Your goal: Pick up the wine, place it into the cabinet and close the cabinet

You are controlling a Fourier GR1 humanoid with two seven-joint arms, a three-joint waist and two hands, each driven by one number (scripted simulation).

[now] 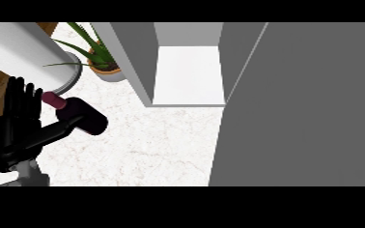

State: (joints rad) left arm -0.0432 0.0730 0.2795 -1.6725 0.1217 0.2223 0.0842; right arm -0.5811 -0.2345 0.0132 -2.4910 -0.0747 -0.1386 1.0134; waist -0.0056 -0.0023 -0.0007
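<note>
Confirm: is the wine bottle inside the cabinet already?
No, the wine bottle stands out on the counter by the left robot hand, left of the open cabinet.

At the left edge of the frame, the left hand [25,121] is black, with long thin fingers and a thick thumb. Below it, in the lower left corner, a short grey forearm [32,176] shows, smooth and rounded.

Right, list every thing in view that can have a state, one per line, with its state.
Cabinet: open, nothing on the visible shelf.
Cabinet door: swung wide open.
Wine bottle: standing upright at the left hand, outside the cabinet.
Left hand: fingers straight up behind the bottle, thumb along its body.
Potted plant: upright on the counter.
Right hand: not in view.
</note>
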